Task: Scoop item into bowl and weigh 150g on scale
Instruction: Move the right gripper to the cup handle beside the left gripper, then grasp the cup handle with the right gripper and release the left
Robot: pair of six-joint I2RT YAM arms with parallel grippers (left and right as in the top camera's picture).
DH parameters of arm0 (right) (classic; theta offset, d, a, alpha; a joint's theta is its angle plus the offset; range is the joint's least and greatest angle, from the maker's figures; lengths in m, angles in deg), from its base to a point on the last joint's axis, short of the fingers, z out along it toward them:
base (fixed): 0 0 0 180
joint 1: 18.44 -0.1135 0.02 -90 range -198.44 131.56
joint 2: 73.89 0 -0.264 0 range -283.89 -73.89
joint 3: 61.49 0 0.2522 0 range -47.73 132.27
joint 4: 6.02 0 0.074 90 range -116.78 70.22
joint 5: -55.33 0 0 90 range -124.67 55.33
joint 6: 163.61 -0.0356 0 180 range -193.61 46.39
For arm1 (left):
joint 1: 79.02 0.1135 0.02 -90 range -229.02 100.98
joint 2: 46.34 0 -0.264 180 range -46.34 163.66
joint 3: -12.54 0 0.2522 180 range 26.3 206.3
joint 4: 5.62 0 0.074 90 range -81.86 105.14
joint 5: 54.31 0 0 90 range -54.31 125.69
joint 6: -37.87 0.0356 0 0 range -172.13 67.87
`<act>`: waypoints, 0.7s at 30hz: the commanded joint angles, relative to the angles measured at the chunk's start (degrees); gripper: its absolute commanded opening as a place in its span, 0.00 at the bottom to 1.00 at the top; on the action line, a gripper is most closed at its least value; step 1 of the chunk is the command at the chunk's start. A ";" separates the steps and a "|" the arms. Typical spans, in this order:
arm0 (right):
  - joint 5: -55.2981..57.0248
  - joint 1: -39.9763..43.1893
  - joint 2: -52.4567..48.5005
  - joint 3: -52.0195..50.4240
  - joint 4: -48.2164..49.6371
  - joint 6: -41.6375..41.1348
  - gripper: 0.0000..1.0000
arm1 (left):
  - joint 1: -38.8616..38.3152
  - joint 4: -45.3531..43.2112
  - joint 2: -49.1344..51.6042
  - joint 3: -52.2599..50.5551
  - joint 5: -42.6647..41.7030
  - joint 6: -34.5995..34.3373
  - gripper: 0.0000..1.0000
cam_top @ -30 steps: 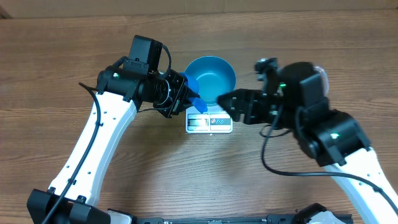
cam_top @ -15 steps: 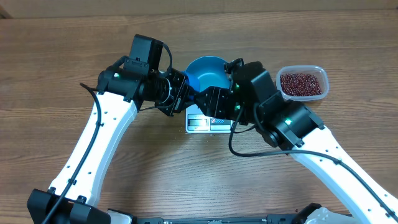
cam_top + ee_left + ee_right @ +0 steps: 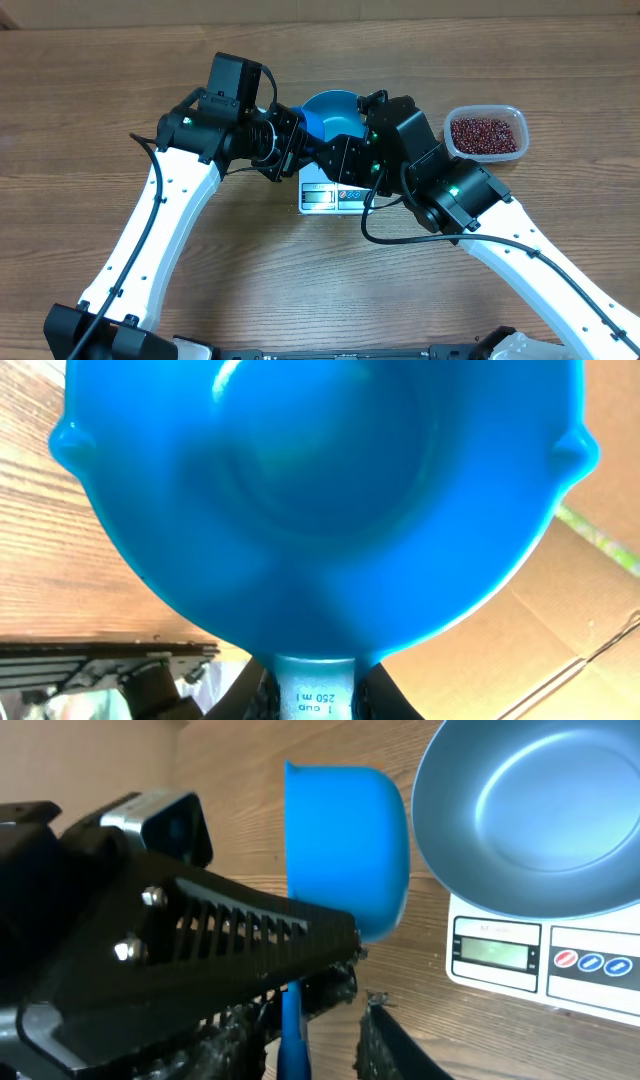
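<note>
The bright blue bowl sits on the white scale, and is empty in the right wrist view, above the scale's display. My left gripper is shut on the handle of a small blue scoop, held just left of the bowl. My right gripper straddles that same scoop handle. The handle lies against one finger, and a gap is left to the other finger. The dark red beans lie in a clear tub at the right.
The clear tub stands right of the bowl, behind my right arm. The left arm reaches in from the lower left. Bare wooden table lies in front of the scale.
My right arm has swung left from over the tub to the scoop, uncovering the beans. Its jaws have narrowed around the scoop handle. The left arm holds almost still.
</note>
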 commanded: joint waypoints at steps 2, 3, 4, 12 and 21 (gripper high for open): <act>3.93 -0.28 0.24 1.42 0.66 0.04 0.31 | -0.44 -0.02 -0.09 0.92 -1.05 -4.63 0.04; 4.72 -0.28 0.24 1.42 0.59 0.02 0.30 | -0.44 0.00 -0.09 0.92 -1.03 -5.01 0.04; 5.31 -0.28 0.24 1.42 0.55 0.00 0.30 | -0.44 0.00 -0.09 0.90 -0.96 -4.98 0.04; 6.25 -0.28 -0.04 1.42 1.57 -0.42 0.25 | -0.81 -0.11 -0.09 0.92 1.09 -5.14 0.04; 6.19 -0.28 -0.09 1.42 1.77 -1.66 0.23 | -2.12 -2.89 -0.09 0.90 3.28 -5.16 0.04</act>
